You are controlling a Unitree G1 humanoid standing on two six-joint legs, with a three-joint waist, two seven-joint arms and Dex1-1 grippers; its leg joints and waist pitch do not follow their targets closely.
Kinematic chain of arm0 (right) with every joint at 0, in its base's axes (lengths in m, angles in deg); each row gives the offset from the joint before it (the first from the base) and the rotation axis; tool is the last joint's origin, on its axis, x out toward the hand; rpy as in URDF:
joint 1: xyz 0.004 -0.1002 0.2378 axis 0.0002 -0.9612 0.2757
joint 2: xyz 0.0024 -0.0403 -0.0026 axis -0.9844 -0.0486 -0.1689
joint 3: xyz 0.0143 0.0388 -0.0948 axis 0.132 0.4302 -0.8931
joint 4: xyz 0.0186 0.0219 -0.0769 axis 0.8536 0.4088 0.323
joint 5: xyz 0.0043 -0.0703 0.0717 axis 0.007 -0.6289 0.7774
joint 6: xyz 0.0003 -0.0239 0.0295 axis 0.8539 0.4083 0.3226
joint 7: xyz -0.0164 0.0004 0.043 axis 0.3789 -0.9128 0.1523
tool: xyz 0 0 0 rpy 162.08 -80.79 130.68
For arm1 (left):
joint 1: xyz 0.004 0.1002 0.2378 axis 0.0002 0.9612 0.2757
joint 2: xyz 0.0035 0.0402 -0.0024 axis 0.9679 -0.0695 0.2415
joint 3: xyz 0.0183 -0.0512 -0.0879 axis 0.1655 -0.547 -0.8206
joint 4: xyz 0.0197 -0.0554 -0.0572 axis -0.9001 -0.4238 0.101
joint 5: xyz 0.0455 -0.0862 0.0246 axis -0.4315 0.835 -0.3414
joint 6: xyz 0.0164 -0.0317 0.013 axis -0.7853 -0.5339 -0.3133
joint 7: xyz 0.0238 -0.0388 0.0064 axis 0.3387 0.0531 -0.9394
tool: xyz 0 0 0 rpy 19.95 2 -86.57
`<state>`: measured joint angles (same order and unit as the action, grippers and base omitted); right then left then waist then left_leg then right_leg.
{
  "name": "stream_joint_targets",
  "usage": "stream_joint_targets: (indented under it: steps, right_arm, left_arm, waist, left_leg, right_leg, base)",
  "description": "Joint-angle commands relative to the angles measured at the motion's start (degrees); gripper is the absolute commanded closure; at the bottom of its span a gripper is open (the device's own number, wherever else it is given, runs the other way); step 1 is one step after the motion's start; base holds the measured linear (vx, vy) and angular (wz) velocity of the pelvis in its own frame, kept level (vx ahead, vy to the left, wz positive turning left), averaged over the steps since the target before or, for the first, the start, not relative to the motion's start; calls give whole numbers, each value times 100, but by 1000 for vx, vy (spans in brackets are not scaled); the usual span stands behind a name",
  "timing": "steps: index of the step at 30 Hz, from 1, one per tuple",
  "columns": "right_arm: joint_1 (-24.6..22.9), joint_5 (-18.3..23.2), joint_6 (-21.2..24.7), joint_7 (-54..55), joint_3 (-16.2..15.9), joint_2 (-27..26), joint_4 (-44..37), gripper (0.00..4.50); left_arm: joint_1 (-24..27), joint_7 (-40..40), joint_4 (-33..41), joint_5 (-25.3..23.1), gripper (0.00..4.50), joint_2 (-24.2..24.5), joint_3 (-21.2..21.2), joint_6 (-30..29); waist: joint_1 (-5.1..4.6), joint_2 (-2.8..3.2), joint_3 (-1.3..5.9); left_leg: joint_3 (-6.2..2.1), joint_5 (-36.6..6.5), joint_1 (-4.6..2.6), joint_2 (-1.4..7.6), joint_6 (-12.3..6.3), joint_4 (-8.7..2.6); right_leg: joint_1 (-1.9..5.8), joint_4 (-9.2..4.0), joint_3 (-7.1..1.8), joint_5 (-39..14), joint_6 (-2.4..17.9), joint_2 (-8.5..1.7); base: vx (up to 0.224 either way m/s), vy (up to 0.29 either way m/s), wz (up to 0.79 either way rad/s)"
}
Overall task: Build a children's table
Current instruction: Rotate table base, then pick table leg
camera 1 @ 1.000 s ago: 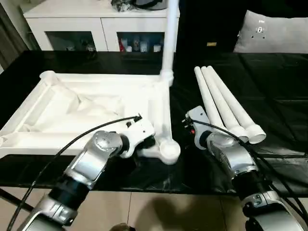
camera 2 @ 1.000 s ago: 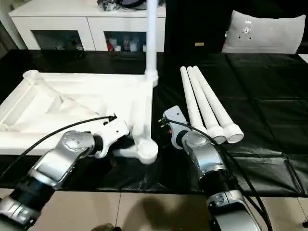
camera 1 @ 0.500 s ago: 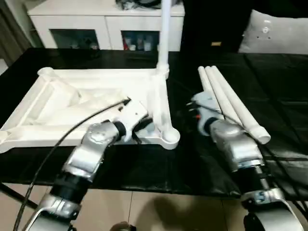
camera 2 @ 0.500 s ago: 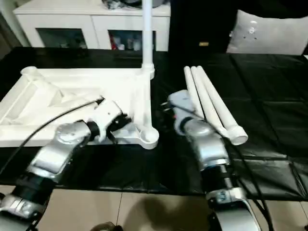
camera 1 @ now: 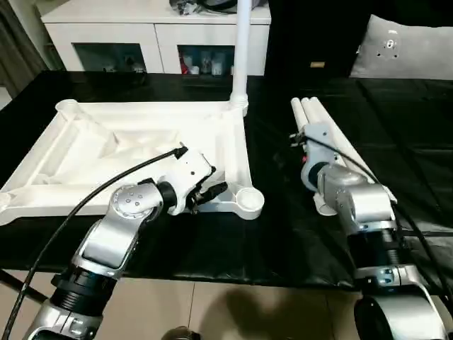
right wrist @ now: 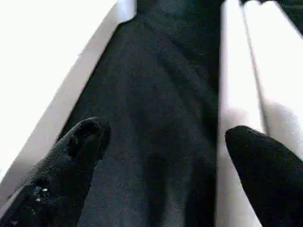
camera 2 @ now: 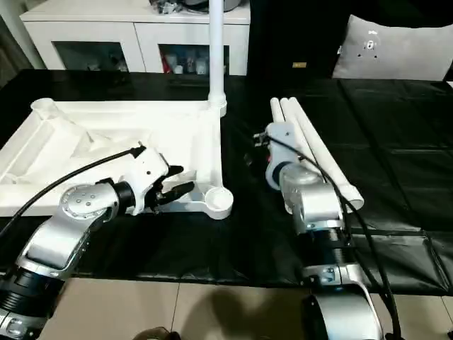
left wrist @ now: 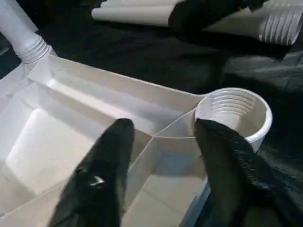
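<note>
Since the earlier frame, the left gripper [camera 1: 214,191] had been opened up, going from pinched shut by the near corner socket [camera 1: 248,202] to roughly half spread, with nothing held between the fingers. The right gripper [right wrist: 161,156] had also been raised a little and shifted slightly, having already been beside the loose legs [camera 1: 333,142].

The children's table top [camera 1: 127,152] was laid upside down on the black tabletop [camera 1: 417,134], ribbed side up, with one leg [camera 1: 241,49] already stood upright in the far corner socket. The left gripper was parked right at the near edge of the top, just beside the empty near socket. The three loose legs were laid side by side on the tabletop to the right, and the right gripper was held above their near ends, spread pretty much fully and gripping nothing.

The left wrist view gave the close-up that the head views couldn't: the threaded rings inside the empty socket [left wrist: 234,111], one black finger [left wrist: 102,175] over the ribbed underside and the other right next to the socket rim. The right wrist view showed bare black tabletop between the two fingers, with the nearest leg [right wrist: 232,113] just beside one fingertip [right wrist: 265,165] — whether it was touching couldn't be made out. A white cabinet [camera 1: 152,35] and a cushion [camera 1: 410,49] were seen at the back in the head views.
</note>
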<state>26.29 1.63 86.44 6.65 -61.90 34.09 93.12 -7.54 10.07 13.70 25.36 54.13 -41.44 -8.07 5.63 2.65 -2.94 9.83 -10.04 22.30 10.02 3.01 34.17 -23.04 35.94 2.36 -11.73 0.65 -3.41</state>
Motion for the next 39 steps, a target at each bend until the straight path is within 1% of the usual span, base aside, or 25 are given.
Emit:
stream_joint_targets:
  steps: [1,2,3,4,5,6,7,8,10,12,14,15,16,17,20,22,26,31,32,33,34,35,37,38,39]
  right_arm:
    - [110,-10,123,114,152,65,-66,0]
    - [110,-9,131,117,154,67,-70,0]
    - [110,3,260,156,174,103,-129,0]
    - [87,7,385,211,208,130,-156,0]
    - [57,8,482,234,226,157,-174,0]
    - [23,-5,538,262,237,181,-177,0]
    - [4,-8,569,291,243,195,-170,0]
    - [-14,2,568,300,254,195,-155,0]
    - [-42,17,618,293,261,186,-95,0]
    - [-60,20,631,279,251,174,-21,0]
    - [-71,44,646,294,259,162,37,0]
    - [-80,38,630,311,255,164,79,0]
    - [-86,30,616,324,252,165,105,0]
    - [-105,45,635,339,275,154,168,0]
    - [-126,148,687,268,314,133,223,0]
    - [-147,290,848,107,342,95,202,0]
    - [-165,420,1026,-8,376,50,160,0]
    - [-61,605,1485,-103,416,11,214,0]
    - [-44,638,1585,-137,419,9,199,0]
    - [-40,648,1611,-146,418,9,195,0]
    - [10,685,1810,-206,393,32,226,0]
    - [45,710,1939,-234,391,41,258,0]
    - [96,760,2078,-292,406,49,301,0]
    - [113,775,2120,-319,404,57,315,19]
    - [131,799,2142,-366,390,73,318,30]
  left_arm:
    - [-14,94,160,-13,184,50,45,-57]
    - [-13,97,162,-12,167,50,47,-59]
    - [-4,150,205,-7,167,62,70,-87]
    - [11,181,246,4,167,76,94,-104]
    - [25,197,280,13,167,84,112,-120]
    - [33,213,304,26,167,88,127,-140]
    - [39,224,326,35,167,93,137,-164]
    - [42,231,332,30,167,98,148,-169]
    - [33,233,323,23,167,109,169,-175]
    - [19,239,319,24,167,119,176,-188]
    - [9,250,320,24,167,118,176,-206]
    - [8,259,324,26,167,118,180,-216]
    - [7,264,327,28,167,119,184,-222]
    - [19,272,342,41,167,125,204,-236]
    - [17,292,341,45,167,130,228,-243]
    - [7,294,331,42,167,133,229,-244]
    - [5,290,332,32,167,137,238,-248]
    - [1,285,341,16,167,156,257,-256]
    - [3,283,351,15,167,158,259,-261]
    - [4,283,354,15,167,159,260,-263]
    - [7,280,367,21,167,161,260,-271]
    - [10,277,374,25,167,163,261,-275]
    - [21,273,386,28,167,171,264,-279]
    - [27,273,390,29,158,174,264,-278]
    - [38,271,399,25,153,181,265,-277]
  waist:
    - [7,-14,398]
    - [9,0,400]
    - [4,-13,397]
    - [7,-2,400]
    - [5,-9,398]
    - [2,8,399]
    - [-1,-2,397]
    - [-1,9,396]
    - [-15,-4,394]
    - [-23,0,395]
    - [-34,-2,399]
    - [-36,15,395]
    - [-39,6,398]
    - [-35,24,403]
    - [-37,16,404]
    - [-37,17,406]
    - [-35,10,388]
    - [-42,-2,382]
    - [-38,-14,388]
    - [-33,0,386]
    - [-35,0,384]
    - [-32,-18,389]
    - [-27,-10,391]
    - [-26,-28,395]
    - [-26,-22,392]
  left_leg:
    - [-89,-775,-118,231,212,-383]
    - [-89,-776,-118,228,213,-379]
    - [-87,-788,-118,225,214,-381]
    - [-88,-782,-119,227,212,-378]
    - [-89,-798,-116,226,215,-380]
    - [-92,-805,-117,226,222,-379]
    - [-89,-810,-115,224,230,-378]
    - [-92,-822,-117,222,238,-379]
    - [-87,-889,-119,219,252,-380]
    - [-91,-892,-117,222,261,-381]
    - [-92,-868,-119,222,260,-379]
    - [-95,-884,-119,220,260,-378]
    - [-89,-892,-120,220,261,-374]
    - [-92,-872,-122,221,266,-372]
    - [-90,-868,-121,219,261,-369]
    - [-90,-866,-121,219,234,-367]
    - [-94,-981,-130,228,240,-386]
    - [-94,-1043,-141,228,260,-392]
    - [-95,-1028,-141,230,259,-390]
    - [-96,-1015,-139,232,261,-392]
    - [-95,-1020,-141,229,275,-391]
    - [-95,-991,-142,228,270,-390]
    - [-95,-938,-135,231,263,-388]
    - [-96,-908,-136,231,259,-386]
    - [-97,-914,-135,233,260,-388]
  right_leg:
    - [274,-377,-249,-353,951,-409]
    - [276,-377,-249,-345,951,-410]
    - [281,-382,-249,-357,946,-406]
    - [282,-380,-249,-358,952,-410]
    - [287,-383,-250,-378,955,-411]
    - [286,-379,-249,-383,957,-410]
    - [289,-385,-248,-377,961,-405]
    - [286,-383,-247,-396,959,-404]
    - [284,-396,-247,-482,951,-402]
    - [287,-394,-247,-494,951,-407]
    - [289,-388,-244,-452,958,-403]
    - [285,-390,-244,-458,969,-403]
    - [287,-395,-246,-456,978,-404]
    - [288,-388,-245,-422,989,-405]
    - [293,-384,-244,-351,1011,-401]
    - [299,-379,-243,-305,1023,-397]
    - [292,-403,-243,-538,1005,-405]
    - [285,-416,-245,-703,998,-407]
    - [289,-411,-246,-690,995,-409]
    - [284,-411,-247,-688,993,-413]
    - [280,-412,-247,-708,987,-410]
    - [287,-404,-247,-691,987,-409]
    - [285,-402,-248,-638,988,-416]
    - [290,-393,-246,-606,1001,-417]
    - [286,-392,-245,-613,1000,-415]
  base:
    - [0,0,0]
    - [0,0,0]
    - [0,0,0]
    - [0,0,0]
    - [0,0,0]
    - [0,0,0]
    - [0,0,0]
    - [0,0,0]
    - [0,0,0]
    - [0,0,0]
    - [0,0,0]
    - [0,0,0]
    - [0,0,0]
    - [0,0,0]
    - [0,0,0]
    - [0,0,0]
    - [0,0,0]
    - [0,0,0]
    - [0,0,0]
    - [0,0,0]
    - [0,0,0]
    - [0,0,0]
    - [0,0,0]
    - [0,0,0]
    - [0,0,0]
